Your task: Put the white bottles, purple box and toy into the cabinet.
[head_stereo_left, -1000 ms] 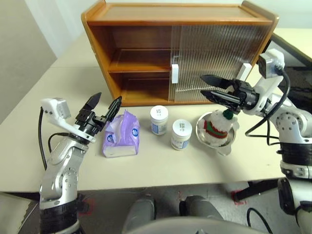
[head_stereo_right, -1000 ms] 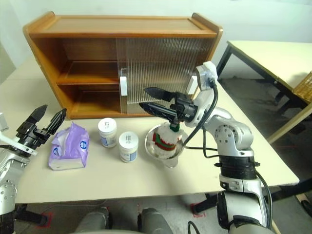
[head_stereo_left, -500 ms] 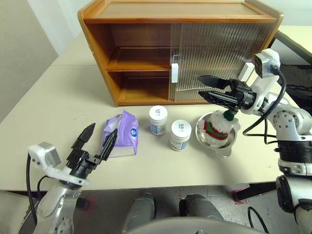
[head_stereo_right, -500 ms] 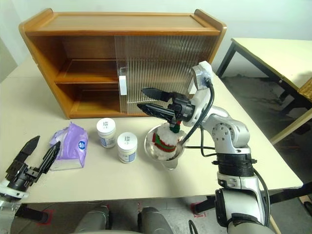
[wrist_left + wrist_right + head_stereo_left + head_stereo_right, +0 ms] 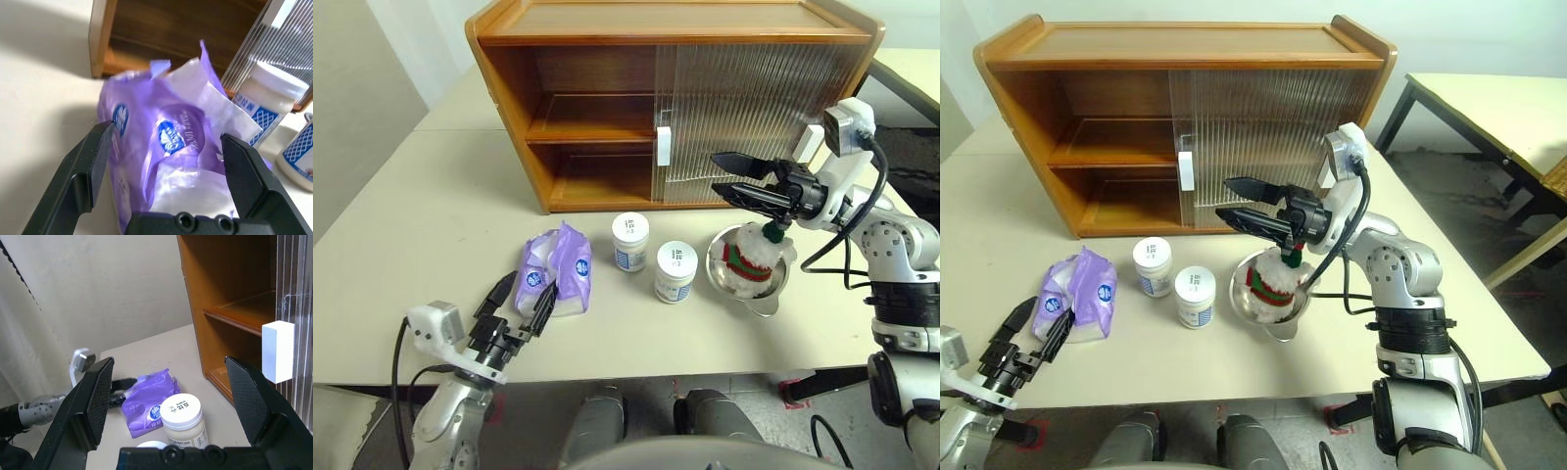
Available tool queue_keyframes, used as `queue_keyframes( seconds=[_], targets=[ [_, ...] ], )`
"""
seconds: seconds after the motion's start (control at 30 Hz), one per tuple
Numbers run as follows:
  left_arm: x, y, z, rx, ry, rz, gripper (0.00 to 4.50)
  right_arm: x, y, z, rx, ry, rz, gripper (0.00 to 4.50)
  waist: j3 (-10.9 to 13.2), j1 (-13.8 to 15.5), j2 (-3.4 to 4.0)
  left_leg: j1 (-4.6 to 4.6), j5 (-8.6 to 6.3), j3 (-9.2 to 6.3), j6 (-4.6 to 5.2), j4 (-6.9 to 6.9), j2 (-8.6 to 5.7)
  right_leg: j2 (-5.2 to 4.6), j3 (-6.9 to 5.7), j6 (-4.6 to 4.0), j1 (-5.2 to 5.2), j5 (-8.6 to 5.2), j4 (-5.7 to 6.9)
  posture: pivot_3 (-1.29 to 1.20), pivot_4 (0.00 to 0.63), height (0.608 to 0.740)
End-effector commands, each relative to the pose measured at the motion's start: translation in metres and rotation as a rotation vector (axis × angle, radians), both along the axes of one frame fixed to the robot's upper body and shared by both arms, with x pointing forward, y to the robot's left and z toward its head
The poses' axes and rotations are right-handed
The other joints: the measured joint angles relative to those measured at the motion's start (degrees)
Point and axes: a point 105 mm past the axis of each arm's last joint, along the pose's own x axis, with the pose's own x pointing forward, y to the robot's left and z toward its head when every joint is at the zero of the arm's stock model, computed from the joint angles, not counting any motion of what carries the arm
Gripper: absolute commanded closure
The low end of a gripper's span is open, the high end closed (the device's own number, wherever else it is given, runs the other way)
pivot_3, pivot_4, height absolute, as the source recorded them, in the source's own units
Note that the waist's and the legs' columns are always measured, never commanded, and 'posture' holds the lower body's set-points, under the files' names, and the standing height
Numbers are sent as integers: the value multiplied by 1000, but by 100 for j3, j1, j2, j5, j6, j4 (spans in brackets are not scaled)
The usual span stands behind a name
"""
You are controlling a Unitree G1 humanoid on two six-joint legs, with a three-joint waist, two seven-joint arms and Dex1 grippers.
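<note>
Approaching the purple box (image 5: 554, 277) lying on the table (image 5: 421, 225) before the cabinet (image 5: 607, 98), you are keeping the spread left gripper (image 5: 520, 306) level, straddling its sides before squeezing gently.

Purple box (image 5: 555, 271), two white bottles (image 5: 630, 241), cabinet (image 5: 666, 98) behind

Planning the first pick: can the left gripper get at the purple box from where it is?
Probably yes: the open left gripper sits right at the purple box, fingers either side in the wrist view, nothing between.
</note>
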Motion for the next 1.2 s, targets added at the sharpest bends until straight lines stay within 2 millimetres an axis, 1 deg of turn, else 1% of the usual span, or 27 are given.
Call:
queue_keyframes(
  seconds=[0.03,0.27,0.3,0.37,0.47,0.63,0.67,0.73,0.97,1.03,1.1,1.17,1.2],
  targets=[
    [-6,-1,-18,-3,63,15,21,0,-1,5,-6,-13,-6,0,0,-1,1,0,0,0,0,0,0,1,0,1,0,-1,0,-5,58,740],
    [-6,1,-27,-3,88,28,21,0,-1,5,-9,-16,-12,0,1,-2,2,1,0,1,0,0,0,2,0,1,0,-1,1,-8,60,740],
    [-6,1,-28,-5,91,30,206,0,-1,5,-9,-17,-13,0,1,-2,2,1,0,1,1,0,0,2,0,1,1,-1,1,-8,60,740],
    [-7,2,-28,-7,93,33,690,0,-1,6,-9,-20,-14,0,2,-2,3,2,1,1,1,1,0,3,0,0,2,0,1,-9,61,740],
    [-6,4,-29,-11,94,38,1641,0,-1,6,-10,-20,-16,0,2,-2,4,4,1,1,1,1,0,3,0,0,3,0,2,-9,61,740],
    [-1,1,-24,-6,74,22,3449,0,-2,5,-10,-20,-19,0,3,-2,5,4,1,1,1,1,0,4,0,0,3,0,3,-11,61,740],
    [0,0,-22,-5,69,19,3750,0,-2,5,-9,-20,-20,0,3,-2,5,4,1,2,1,1,0,5,0,0,3,0,3,-11,61,740],
    [5,-1,-15,-6,43,10,4476,1,-1,4,-8,-21,-21,0,3,-3,5,3,1,2,1,2,-1,5,0,0,4,0,2,-13,57,740],
    [26,-5,16,-19,-55,-14,4476,2,-1,4,-6,-21,-21,0,5,-2,2,4,4,4,5,6,0,11,-1,-8,8,10,3,-10,54,740],
    [30,-6,22,-21,-70,-17,4476,2,-1,3,-6,-21,-21,0,5,-2,0,5,4,7,5,10,-1,20,-1,-5,10,12,2,-8,53,740],
    [43,-10,48,-37,-141,-34,4476,2,0,4,-5,-22,-19,0,7,-1,-2,9,5,9,5,11,0,23,-1,-3,15,12,2,-7,51,740],
    [49,-11,60,-45,-167,-42,4476,2,0,4,-4,-23,-18,0,11,15,-10,8,10,10,8,13,-2,31,-4,0,17,16,2,-6,50,740],
    [57,-13,76,-61,-205,-40,4476,2,1,4,-4,-23,-17,0,11,16,-10,9,12,10,7,18,-2,40,-5,-2,21,23,1,-6,50,740]
  ],
)
